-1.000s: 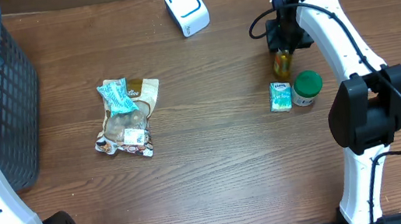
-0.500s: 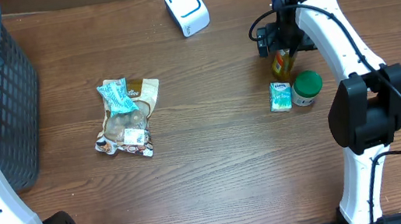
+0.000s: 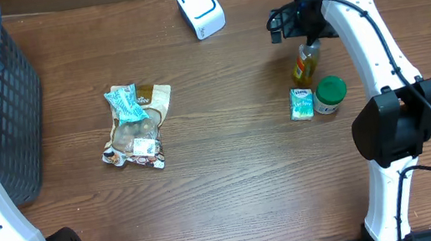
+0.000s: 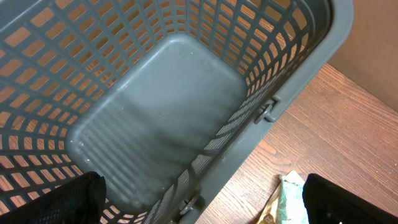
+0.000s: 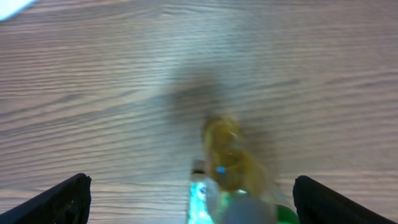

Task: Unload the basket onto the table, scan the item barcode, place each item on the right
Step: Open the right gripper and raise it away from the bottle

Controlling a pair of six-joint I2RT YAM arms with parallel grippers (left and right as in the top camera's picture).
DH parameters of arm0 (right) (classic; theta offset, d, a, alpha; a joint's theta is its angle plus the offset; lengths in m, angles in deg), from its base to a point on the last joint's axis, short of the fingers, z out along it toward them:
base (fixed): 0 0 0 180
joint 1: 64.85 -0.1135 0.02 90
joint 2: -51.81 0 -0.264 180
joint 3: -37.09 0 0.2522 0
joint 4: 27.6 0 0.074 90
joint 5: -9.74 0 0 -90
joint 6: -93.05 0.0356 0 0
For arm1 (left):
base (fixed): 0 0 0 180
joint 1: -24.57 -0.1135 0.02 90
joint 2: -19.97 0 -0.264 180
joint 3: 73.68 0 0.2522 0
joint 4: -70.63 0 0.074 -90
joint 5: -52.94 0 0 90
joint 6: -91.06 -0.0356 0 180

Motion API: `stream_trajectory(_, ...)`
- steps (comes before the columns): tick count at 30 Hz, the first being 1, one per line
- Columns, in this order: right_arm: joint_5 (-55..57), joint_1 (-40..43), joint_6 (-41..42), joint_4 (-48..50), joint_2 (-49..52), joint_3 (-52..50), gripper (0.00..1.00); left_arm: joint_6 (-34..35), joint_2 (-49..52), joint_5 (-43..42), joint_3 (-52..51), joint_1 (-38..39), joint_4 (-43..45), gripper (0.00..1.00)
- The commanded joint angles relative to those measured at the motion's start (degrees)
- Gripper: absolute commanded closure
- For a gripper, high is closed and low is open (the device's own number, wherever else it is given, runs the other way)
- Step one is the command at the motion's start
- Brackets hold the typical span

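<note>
Hanging above the small yellow bottle [image 3: 304, 64], the right tool [image 3: 298, 31] has its 2 fingers spread wide and holds nothing. The bottle stands on the worktop [image 3: 241, 184], just beside a green box [image 3: 302, 102] and a jar with a green lid [image 3: 330, 94], well apart from the white scanner [image 3: 200, 8]. I judge the bottle to be light, stiff and smooth, so it can slip or tip over. The best hold seems across the middle of its body, leaving the label free. The left tool [image 4: 202, 196], also spread and empty, hangs over the grey basket [image 4: 298, 68].
</note>
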Motion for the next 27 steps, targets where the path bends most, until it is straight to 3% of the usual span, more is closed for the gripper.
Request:
stream_trajectory(1, -3.76, -2.1, -0.2, 1.38, -2.43, 1.53, 0.0, -1.03, 0.2, 0.15, 0.52, 0.13, 0.22, 0.0)
stream_trajectory(13, -18.82, -11.39, -0.15, 0.74, -2.32, 1.4, 0.0, -1.03, 0.2, 0.15, 0.52, 0.13, 0.22, 0.0)
stream_trajectory(27, -19.37, -18.51, -0.15, 0.9, -2.32, 1.4, 0.0, -1.03, 0.2, 0.15, 0.52, 0.13, 0.22, 0.0)
